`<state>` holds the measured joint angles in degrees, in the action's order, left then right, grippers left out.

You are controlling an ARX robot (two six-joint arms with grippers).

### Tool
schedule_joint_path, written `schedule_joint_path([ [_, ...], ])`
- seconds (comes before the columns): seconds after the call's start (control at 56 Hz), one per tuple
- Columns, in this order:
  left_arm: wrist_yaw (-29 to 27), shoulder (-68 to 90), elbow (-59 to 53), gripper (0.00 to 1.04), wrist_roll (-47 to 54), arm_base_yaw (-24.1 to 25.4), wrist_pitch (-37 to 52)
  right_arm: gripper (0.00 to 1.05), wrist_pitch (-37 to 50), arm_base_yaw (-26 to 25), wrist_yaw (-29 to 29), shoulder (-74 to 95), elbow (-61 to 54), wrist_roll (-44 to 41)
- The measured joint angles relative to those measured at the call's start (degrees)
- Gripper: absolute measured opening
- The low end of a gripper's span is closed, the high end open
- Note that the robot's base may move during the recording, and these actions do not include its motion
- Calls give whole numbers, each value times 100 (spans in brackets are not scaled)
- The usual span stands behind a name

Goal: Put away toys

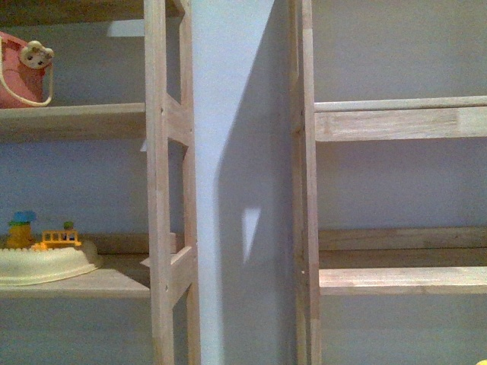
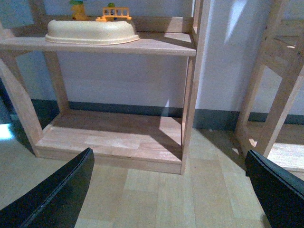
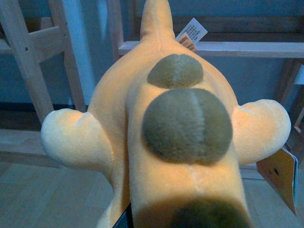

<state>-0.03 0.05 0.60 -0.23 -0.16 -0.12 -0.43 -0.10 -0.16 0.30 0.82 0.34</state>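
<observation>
The plush toy point(image 3: 180, 123) fills the right wrist view, raised above the floor point(image 3: 42, 194) in front of a shelf point(image 3: 247, 48). The right tool is hidden beneath it and is judged clamped on it. The left tool point(image 2: 168, 159) is spread wide, empty. The toy is best lifted clear of the board edge before being set deep.

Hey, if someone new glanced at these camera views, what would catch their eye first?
The orange-yellow plush toy, with two olive-brown patches, fills the right wrist view. In the front view, a pink bucket sits on the upper left shelf, and a cream tray with colourful toys sits on the shelf below. The left gripper is open, holding nothing.
</observation>
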Motion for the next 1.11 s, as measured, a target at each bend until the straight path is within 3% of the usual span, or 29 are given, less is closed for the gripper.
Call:
schedule_joint_path([
  [0.804, 2, 4, -2, 98, 0, 0, 0, 7, 0, 0, 7, 2, 0, 0],
  [0.982, 0, 9, 0, 98, 0, 2, 0, 7, -214, 492, 1759, 483, 79, 863],
  [1.107, 2, 9, -2, 98, 0, 2, 0, 7, 131, 643, 2363, 887, 417, 857],
])
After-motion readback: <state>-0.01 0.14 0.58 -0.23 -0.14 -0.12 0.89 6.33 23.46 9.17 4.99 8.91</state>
